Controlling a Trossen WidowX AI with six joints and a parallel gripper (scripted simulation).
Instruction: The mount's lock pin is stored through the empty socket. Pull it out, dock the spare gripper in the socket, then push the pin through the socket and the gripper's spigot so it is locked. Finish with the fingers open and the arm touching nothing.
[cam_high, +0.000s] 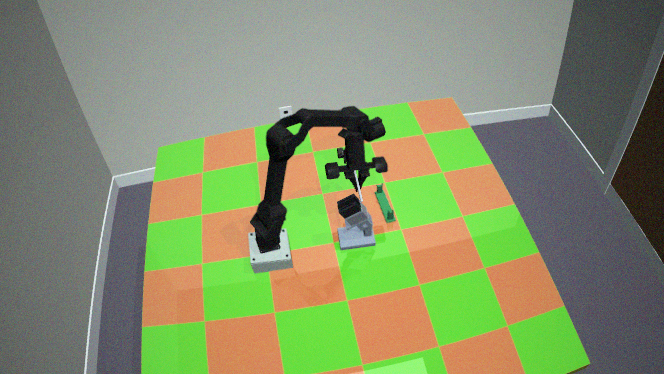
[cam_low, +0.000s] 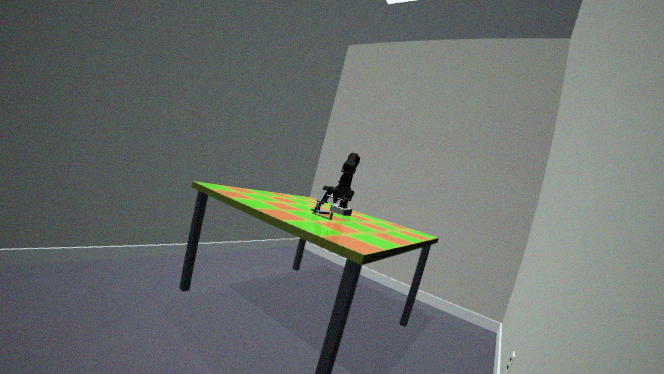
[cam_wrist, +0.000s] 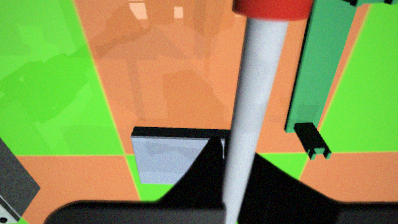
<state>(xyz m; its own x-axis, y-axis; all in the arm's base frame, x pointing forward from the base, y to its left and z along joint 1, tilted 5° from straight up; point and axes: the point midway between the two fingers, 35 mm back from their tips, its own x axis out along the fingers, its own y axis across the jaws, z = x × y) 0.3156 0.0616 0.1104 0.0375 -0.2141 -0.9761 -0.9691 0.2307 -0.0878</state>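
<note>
My gripper (cam_high: 358, 189) (cam_wrist: 221, 144) is shut on the lock pin (cam_high: 360, 194) (cam_wrist: 256, 85), a pale grey rod with a red head (cam_wrist: 273, 7). It holds the pin steeply above the table, beside the upper part of the mount. The mount has a blue-grey base (cam_high: 357, 239) (cam_wrist: 159, 157) and a tilted grey socket (cam_high: 360, 225). The black spare gripper (cam_high: 348, 205) sits at the socket's upper left end; how deep its spigot is cannot be seen. Whether the pin's lower end touches the mount cannot be told; my fingers hide part of the mount in the wrist view.
A green cradle (cam_high: 384, 205) (cam_wrist: 322, 65) with an upright post at each end stands right of the mount and holds nothing. The arm's grey base block (cam_high: 271, 257) (cam_low: 341, 210) is left of the mount in the top view. The checkered table (cam_high: 313, 336) (cam_low: 295, 226) carries everything.
</note>
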